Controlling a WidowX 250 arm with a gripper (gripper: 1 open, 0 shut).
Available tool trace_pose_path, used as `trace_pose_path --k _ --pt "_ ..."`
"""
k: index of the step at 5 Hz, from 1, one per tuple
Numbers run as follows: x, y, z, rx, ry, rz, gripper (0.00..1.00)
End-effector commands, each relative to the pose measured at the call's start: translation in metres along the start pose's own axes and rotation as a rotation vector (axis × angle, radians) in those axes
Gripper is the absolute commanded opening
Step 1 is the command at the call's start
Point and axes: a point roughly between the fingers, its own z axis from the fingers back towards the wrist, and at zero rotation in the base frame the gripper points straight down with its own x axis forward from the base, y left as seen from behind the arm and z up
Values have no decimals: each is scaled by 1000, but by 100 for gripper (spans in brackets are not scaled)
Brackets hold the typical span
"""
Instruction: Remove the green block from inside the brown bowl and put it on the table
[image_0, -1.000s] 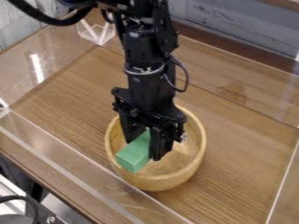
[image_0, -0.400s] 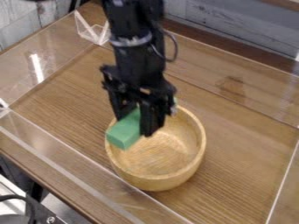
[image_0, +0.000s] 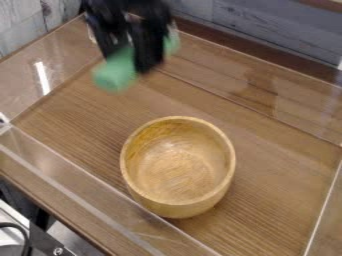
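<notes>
At the upper left of the view, blurred, the dark gripper (image_0: 134, 50) hangs above the surface (image_0: 267, 130) with its jaws closed on the green block (image_0: 118, 72), which sticks out below and to the left of the fingers, clear of the wood. The brown bowl (image_0: 178, 166) sits well apart from it, lower and to the right, upright, its pale grained inside bare. Nothing lies between block and bowl. The surface is glossy brown wood grain with light glare at the upper left. Clear acrylic walls (image_0: 80, 200) border it, one running along the near left edge. Behind, a grey planked wall (image_0: 287, 25) shows
</notes>
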Motion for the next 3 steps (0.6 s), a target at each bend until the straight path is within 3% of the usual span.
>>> trace_pose_path --k 1,2,3 --pt "-3 32 2 20 -47 -68 0" --pt "-8 51 -16 32 -37 -96 0" --pt "-12 41 -31 36 -19 -138 0"
